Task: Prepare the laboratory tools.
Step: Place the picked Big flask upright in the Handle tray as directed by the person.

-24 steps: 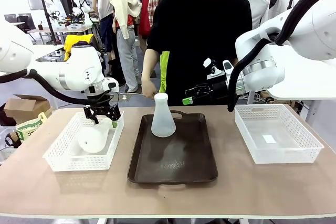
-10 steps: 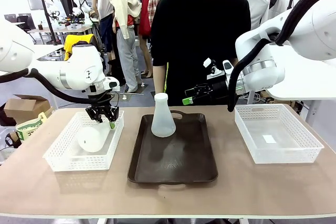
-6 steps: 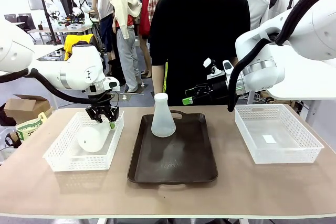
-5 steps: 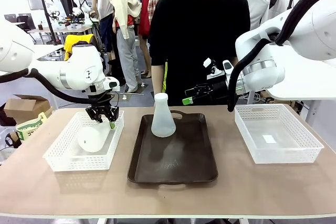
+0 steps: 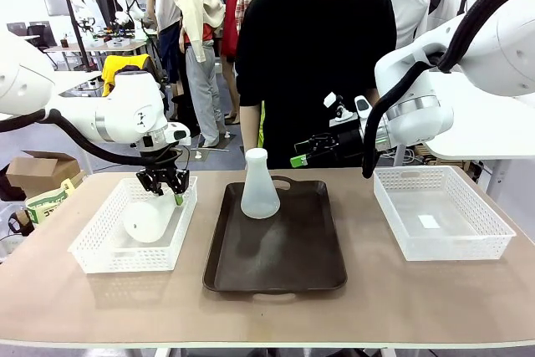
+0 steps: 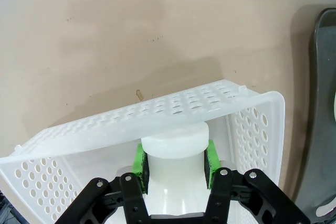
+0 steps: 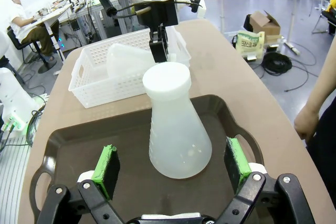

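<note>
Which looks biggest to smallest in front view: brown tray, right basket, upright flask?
1. brown tray
2. right basket, a little smaller than the tray; similar distance from the camera
3. upright flask, clearly smallest, standing on the tray

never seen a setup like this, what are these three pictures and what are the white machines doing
These are two white robot arms at a table, with a person in a black shirt standing across from them. The wide picture comes from a fixed camera between the arms. The other two come from small cameras on each arm's wrist, looking along its two black fingers with green pads.

On the table lie a dark brown tray in the middle and a white mesh basket on each side. A frosted white flask stands upright on the tray.

The left gripper is shut on the neck of a second flask, which lies in the left basket. The right gripper is open, its pads just short of the tray flask without touching it. The right basket holds no flask.
</note>
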Robot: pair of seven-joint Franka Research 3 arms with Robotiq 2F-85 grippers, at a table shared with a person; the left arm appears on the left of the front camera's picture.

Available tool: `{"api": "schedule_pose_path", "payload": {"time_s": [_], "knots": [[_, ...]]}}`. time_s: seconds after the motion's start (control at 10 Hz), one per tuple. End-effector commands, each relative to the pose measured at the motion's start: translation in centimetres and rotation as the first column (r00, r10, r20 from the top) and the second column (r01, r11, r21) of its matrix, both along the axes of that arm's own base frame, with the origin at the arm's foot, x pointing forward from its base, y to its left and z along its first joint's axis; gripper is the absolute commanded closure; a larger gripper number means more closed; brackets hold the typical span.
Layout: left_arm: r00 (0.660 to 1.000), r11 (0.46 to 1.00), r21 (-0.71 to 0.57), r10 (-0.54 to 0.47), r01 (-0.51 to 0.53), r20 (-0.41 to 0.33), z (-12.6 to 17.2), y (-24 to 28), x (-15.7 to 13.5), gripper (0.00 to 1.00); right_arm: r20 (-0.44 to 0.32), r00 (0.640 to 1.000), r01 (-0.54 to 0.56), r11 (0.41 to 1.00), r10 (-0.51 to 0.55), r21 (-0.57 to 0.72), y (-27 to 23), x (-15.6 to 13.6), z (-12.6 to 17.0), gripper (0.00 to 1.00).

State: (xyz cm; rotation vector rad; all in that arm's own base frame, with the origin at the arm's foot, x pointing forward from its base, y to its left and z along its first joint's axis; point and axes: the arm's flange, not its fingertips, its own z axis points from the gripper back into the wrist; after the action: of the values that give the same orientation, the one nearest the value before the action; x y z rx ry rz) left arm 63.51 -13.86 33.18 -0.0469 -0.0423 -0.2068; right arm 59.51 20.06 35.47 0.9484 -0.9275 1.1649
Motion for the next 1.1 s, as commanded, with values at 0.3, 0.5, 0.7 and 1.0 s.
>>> {"api": "schedule_pose_path", "payload": {"time_s": [0.3, 0.5, 0.7, 1.0], "knots": [[0.998, 0.995, 0.083, 0.054, -0.057, 0.037, 9.6, 2.1, -3.9, 1.0, 0.006, 1.0, -0.001, 1.0, 0.001, -0.002, 0.2, 0.2, -0.1, 0.0], [0.998, 0.999, 0.009, 0.032, -0.033, 0.054, 13.1, 3.0, -5.3, 1.0, 0.006, 1.0, -0.001, 1.0, 0.001, -0.002, 0.2, 0.2, -0.1, 0.0], [0.995, 0.999, -0.037, 0.031, -0.027, 0.097, 15.7, 3.1, -7.0, 1.0, 0.006, 1.0, -0.001, 1.0, 0.001, -0.002, 0.2, 0.2, -0.1, 0.0], [0.989, 0.999, -0.045, 0.016, -0.01, 0.146, 17.3, 3.5, -8.9, 1.0, 0.006, 1.0, -0.001, 1.0, 0.001, -0.002, 0.2, 0.2, -0.1, 0.0]]}}
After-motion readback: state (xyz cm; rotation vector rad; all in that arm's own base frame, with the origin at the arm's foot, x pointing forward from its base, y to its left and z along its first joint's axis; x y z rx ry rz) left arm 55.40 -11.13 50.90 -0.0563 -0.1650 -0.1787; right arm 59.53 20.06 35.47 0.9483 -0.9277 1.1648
